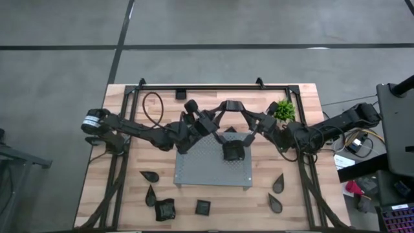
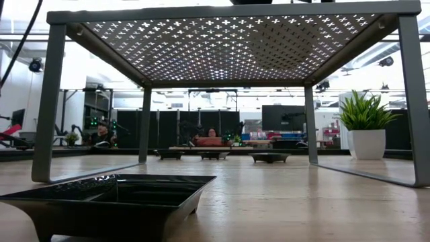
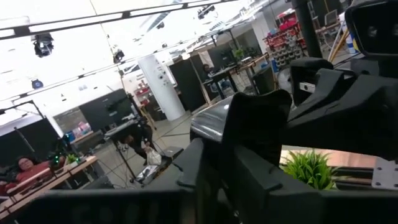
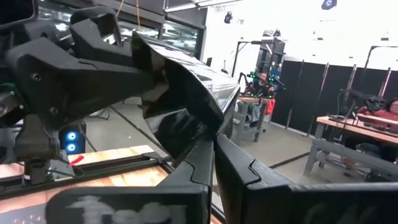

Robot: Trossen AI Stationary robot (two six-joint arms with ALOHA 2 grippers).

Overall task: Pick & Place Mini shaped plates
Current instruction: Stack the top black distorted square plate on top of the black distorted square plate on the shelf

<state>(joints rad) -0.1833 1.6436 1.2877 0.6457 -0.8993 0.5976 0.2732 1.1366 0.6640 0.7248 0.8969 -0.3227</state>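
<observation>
Both grippers meet above the far part of the grey perforated board (image 1: pixel 200 165) on one glossy black mini plate (image 1: pixel 230 107). My left gripper (image 1: pixel 218 118) comes from the table's left and my right gripper (image 1: pixel 244 120) from the right. The plate shows in the right wrist view (image 4: pixel 180 93) and in the left wrist view (image 3: pixel 214 121). Another black plate (image 1: pixel 231 153) lies flat on the board. Several more black plates lie on the table near the front edge: teardrops (image 1: pixel 149 175) (image 1: pixel 278 184), a wavy one (image 1: pixel 165 208) and a square one (image 1: pixel 203 207). My left gripper is opening at the lifted plate's left rim (image 4: pixel 138 62), coming level from the table's left. In its own wrist view its fingers (image 3: pixel 199 168) hide the place of contact. My right gripper pinches the plate's opposite rim (image 4: pixel 208 127) between its two fingers (image 4: pixel 249 177), which close together on it, coming level from the table's right. The plate is tilted on edge, clear of the board.
A small green potted plant (image 1: pixel 283 109) stands at the far right of the table, close to my right arm. The board stands on legs (image 2: pixel 47 107), and plates show beyond it in the low view (image 2: pixel 269 158). A plate (image 2: pixel 107 202) lies right in front of the low camera.
</observation>
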